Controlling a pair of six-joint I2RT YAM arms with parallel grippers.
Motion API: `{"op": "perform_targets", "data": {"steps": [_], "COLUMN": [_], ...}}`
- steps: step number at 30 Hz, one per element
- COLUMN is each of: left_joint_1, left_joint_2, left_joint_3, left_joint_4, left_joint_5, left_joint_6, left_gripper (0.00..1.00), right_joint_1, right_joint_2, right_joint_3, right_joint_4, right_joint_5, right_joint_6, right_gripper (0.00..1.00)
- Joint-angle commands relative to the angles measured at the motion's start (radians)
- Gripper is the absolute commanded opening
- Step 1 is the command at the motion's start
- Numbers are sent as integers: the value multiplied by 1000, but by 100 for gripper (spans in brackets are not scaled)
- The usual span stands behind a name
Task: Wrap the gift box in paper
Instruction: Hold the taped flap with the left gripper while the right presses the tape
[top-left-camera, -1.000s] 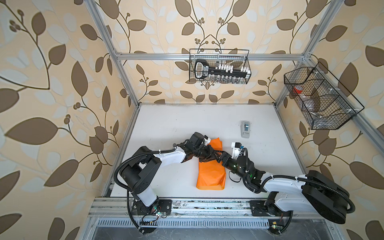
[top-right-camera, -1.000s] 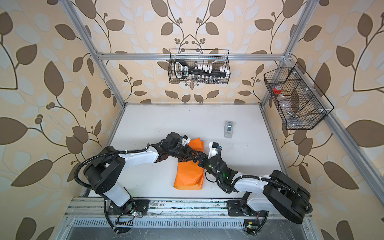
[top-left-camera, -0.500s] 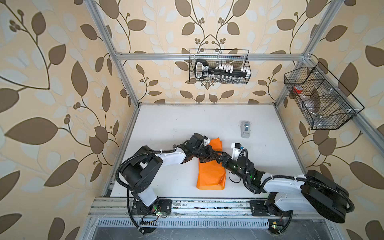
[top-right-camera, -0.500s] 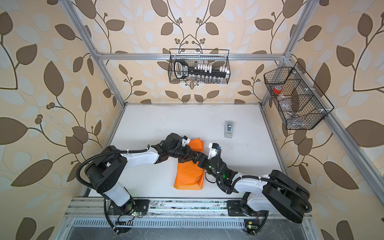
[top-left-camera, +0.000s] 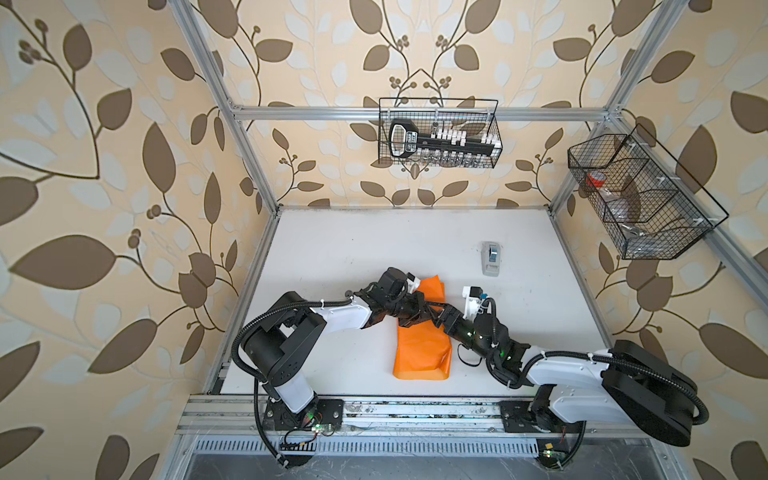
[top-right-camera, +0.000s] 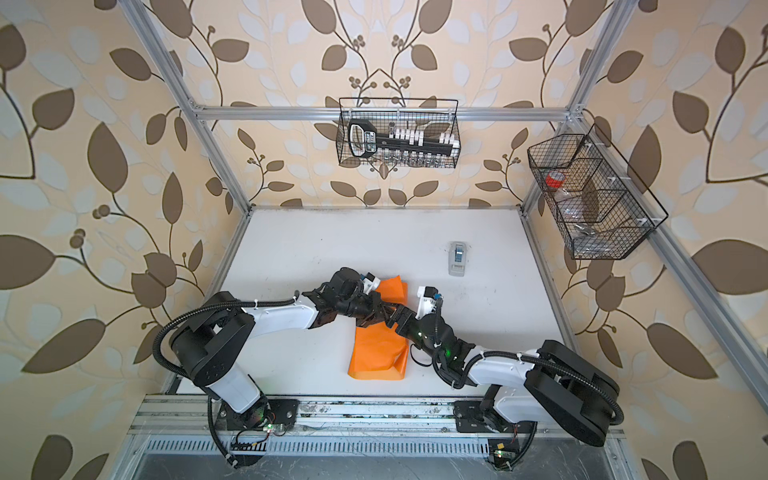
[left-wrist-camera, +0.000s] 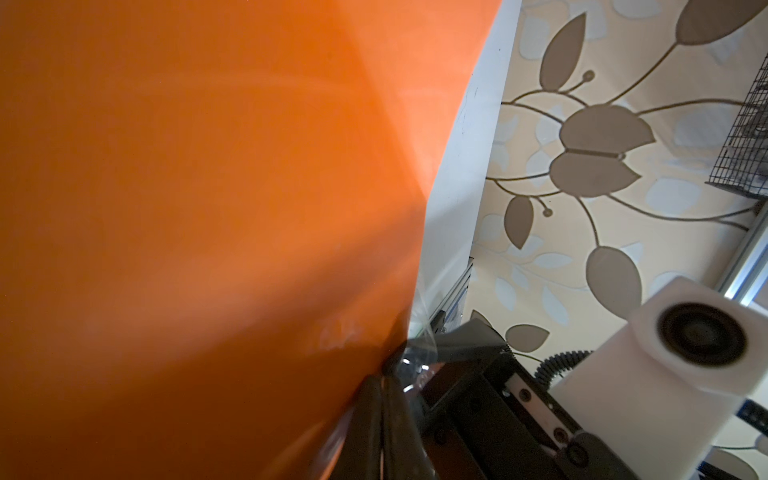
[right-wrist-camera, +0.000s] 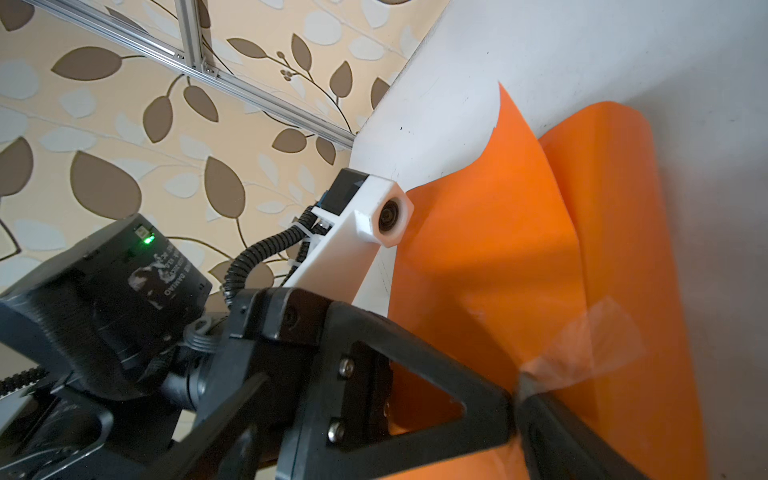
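Two grippers meet over the paper (top-left-camera: 422, 349): left gripper (left-wrist-camera: 384, 374), jaws closed tight at its edge beside a clear tape strip (right-wrist-camera: 594, 340); right gripper (top-left-camera: 432, 316), jaws spread wide (gift box hidden, presumably beneath them). Best to press the tape flat and keep the paper taut.

Both top views: we look steeply down from high above the front rail (top-left-camera: 415, 409), facing the back wall (top-left-camera: 332, 166). Far off; the whole surface (top-left-camera: 353, 249) sits in frame. The two overlap almost fully, with a slight sideways shift. Left wrist view: we sit very close to the paper (left-wrist-camera: 208, 208), which fills most of the frame; the right wrist camera (left-wrist-camera: 665, 353) shows at the edge. Right wrist view: close as well, facing the left wrist camera (right-wrist-camera: 374, 216) across the same paper.
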Motion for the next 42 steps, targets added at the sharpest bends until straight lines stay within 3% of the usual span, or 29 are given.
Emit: {"op": "perform_targets", "data": {"steps": [1,7,15,21,31,39,42], "left_joint_1": [0,1,0,0,1,1,3], "left_joint_2": [1,0,-8,-6,16,13,5], "left_joint_3": [-19,-21,-39,-38,-45,-55,-59], "left_joint_4": [-53,-60,-76,-78,-36,1,4], "left_joint_5": [-13,-15,-31,-33,-13,-12,-16], "left_joint_6": [8,10,16,16,-1,-21,-27], "left_gripper": [1,0,0,0,0,0,15], "right_joint_1": [4,4,-12,-63,-70,-34,-26], "right_joint_2": [0,-18,-136,-198,-261,-95,-55], "right_joint_3": [-21,-15,45,23,-35,-11,-2], "right_joint_4": [-42,-70,-296,-341,-198,-25,0], "right_joint_5": [12,23,68,45,-47,-87,-74], "right_joint_6": [-3,-38,-177,-204,-154,-100,-92], "right_gripper": [92,92,94,95,96,95,94]}}
